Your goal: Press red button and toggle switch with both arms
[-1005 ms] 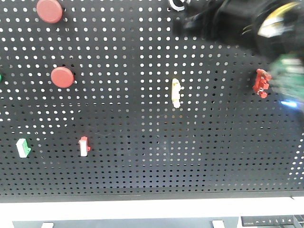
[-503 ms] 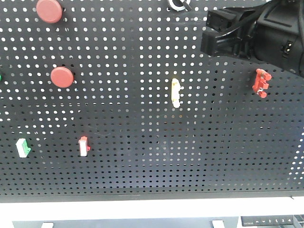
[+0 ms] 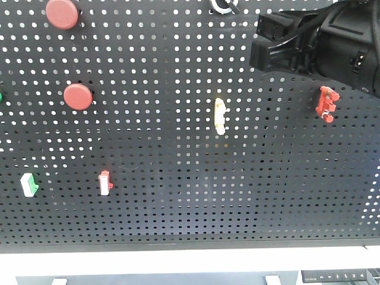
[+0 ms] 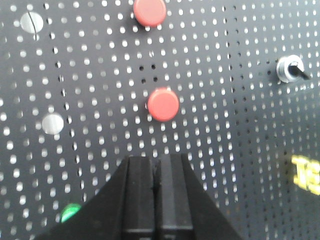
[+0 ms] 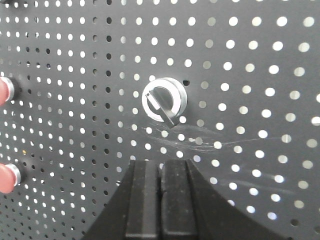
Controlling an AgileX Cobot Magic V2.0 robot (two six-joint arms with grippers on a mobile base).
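Observation:
Two red buttons sit on the black pegboard, an upper one and a lower one. In the left wrist view the lower red button is just above my shut left gripper, apart from it; the upper one is higher. The silver toggle switch has its lever pointing down-right, just above my shut right gripper, not touching. In the front view the switch is at the top edge, with the right gripper to its right. The left gripper is out of the front view.
On the pegboard are a yellow rocker, a red clip, a red-white switch and a green-white switch. A green button sits low left of the left gripper. A white ledge runs below.
The right arm swung in, blurred, at the top right a second ago. It has now settled with its gripper beside the toggle switch. The toggle switch's lever now points down-right, which it did not before; the buttons and other switches have not changed.

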